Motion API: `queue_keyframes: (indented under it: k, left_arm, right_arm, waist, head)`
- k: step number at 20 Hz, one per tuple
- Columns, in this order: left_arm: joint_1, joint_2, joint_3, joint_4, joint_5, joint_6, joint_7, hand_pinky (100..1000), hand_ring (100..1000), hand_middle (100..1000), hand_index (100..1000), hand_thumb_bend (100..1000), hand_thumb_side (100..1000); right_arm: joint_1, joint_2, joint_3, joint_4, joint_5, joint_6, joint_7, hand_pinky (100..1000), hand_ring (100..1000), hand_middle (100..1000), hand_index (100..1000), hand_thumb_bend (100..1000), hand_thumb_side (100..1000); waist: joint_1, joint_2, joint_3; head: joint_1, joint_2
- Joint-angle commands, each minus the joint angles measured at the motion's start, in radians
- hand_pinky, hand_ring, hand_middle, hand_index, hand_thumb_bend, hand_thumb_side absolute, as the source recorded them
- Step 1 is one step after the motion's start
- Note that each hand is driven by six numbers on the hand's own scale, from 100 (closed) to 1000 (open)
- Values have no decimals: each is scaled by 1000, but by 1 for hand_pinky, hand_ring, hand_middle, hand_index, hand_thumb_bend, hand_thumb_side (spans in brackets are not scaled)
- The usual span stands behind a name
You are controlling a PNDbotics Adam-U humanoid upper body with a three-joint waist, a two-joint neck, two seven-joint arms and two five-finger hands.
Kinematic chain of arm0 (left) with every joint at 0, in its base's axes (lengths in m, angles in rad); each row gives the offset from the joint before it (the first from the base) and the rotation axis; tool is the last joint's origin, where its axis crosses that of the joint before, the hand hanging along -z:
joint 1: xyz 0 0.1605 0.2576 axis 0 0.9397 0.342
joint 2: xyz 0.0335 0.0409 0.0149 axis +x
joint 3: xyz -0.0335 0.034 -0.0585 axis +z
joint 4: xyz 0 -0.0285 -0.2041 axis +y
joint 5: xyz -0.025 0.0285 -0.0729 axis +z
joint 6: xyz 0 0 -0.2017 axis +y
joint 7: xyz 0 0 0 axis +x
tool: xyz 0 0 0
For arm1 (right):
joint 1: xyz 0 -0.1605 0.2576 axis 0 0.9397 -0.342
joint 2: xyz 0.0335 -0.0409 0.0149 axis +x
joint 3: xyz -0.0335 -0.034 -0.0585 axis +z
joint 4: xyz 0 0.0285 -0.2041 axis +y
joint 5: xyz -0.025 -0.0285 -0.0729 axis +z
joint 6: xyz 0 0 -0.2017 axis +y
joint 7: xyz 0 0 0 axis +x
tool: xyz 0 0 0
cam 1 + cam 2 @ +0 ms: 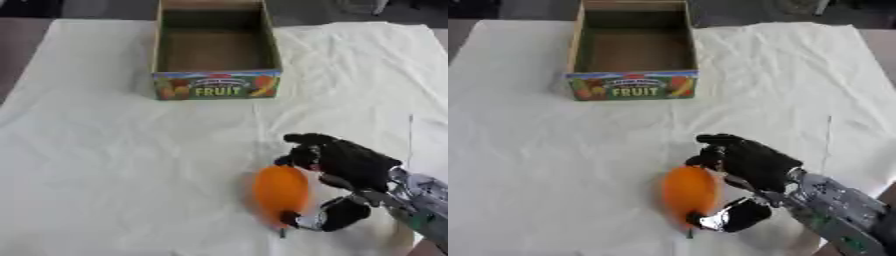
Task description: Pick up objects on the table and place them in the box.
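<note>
A white cloth, creased and wrinkled, covers the table and fills most of both views, with dark floor showing past its far edge and at the far left corner.

At the far side, a little left of centre, sits an open cardboard box. Its inside is plain brown and nothing shows in it. The near wall carries a colourful printed panel with pictures of fruit and the word FRUIT in yellow letters. The box stands square to the view, its open top facing up.

The robot's right arm comes in from the near right corner, silver at the wrist and forearm. Its black right hand lies low over the cloth in the near right part of the scene, well apart from the box.

The orange object is a round thing lying on the cloth just left of the hand. The fingers curl over its far side, and the thumb reaches to its near side, so the hand closes around the object from the right side.

The left hand shows in neither view.
</note>
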Motion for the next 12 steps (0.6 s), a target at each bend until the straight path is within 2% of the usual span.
queue_keyframes:
  k: [1,5,6,8,10,11,12]
  left_arm:
    - [-9,6,0,-20,1,1,-3,318,384,641,706,100,685]
    - [-9,4,-1,-20,1,2,-3,318,384,641,705,100,685]
    - [-8,4,-1,-20,1,3,-3,318,384,641,705,100,685]
    - [-7,3,-1,-20,1,5,-4,317,384,641,705,100,686]
    - [-7,2,-2,-20,0,5,-4,317,384,641,705,100,686]
    - [-7,2,-2,-20,0,6,-4,317,385,642,705,100,686]
    - [-7,2,-2,-20,0,6,-4,317,385,642,705,100,686]
  right_arm:
    - [-3,-25,8,-20,9,-1,27,931,1000,621,848,428,793]
    - [-6,-20,11,-20,-10,3,28,917,1000,584,788,381,763]
    - [-7,-19,10,-20,-16,6,22,916,1000,576,779,351,758]
    - [-9,-17,8,-20,-29,13,6,912,1000,558,758,233,727]
    - [-12,-16,8,-20,-37,16,-10,910,1000,552,750,197,712]
    - [-14,-16,7,-20,-39,16,-17,903,1000,538,733,100,639]
    - [-16,-17,6,-20,-41,15,-26,902,1000,535,729,100,612]
  waist:
    - [2,-12,1]
    - [3,-12,3]
    - [3,-12,4]
    - [3,-13,4]
    - [3,-13,4]
    - [3,-14,4]
    - [3,-15,4]
  head:
    - [-6,-6]
    - [-7,-7]
    - [-7,-7]
    - [-7,-7]
    - [-8,-7]
    - [-8,-6]
    - [-8,-6]
